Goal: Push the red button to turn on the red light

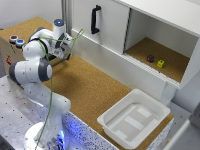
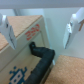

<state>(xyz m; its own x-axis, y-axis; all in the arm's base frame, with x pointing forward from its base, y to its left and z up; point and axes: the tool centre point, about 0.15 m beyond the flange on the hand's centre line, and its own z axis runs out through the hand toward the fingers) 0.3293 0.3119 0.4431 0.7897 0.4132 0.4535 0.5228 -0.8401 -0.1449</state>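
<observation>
Red-capped and set in a dark ring, the red button [image 1: 13,37] is sitting on top of the wooden box [image 1: 7,54], at the exterior view's far left, just beside the blue button [image 1: 20,42]. Both caps are tiny against the box.

Judging by its shape, the button is likely a stiff, spring-backed plastic cap: nothing to grasp, only a small flat face to press straight down from above. Because the blue twin is sitting so close, an off-centre push could catch the wrong cap. The box is probably light plywood, so a sideways shove might slide it on the cork surface [image 1: 85,87].

In the wrist view the gripper [image 2: 39,30] is hanging over the box's edge with its white fingers [image 2: 8,31] spread wide apart, holding nothing. A red marking is showing on the box's pale wood face, a dark handle [image 2: 43,56] is sticking out from the front, and a blue pixel figure is printed lower down. The button itself is not showing in that view.
</observation>
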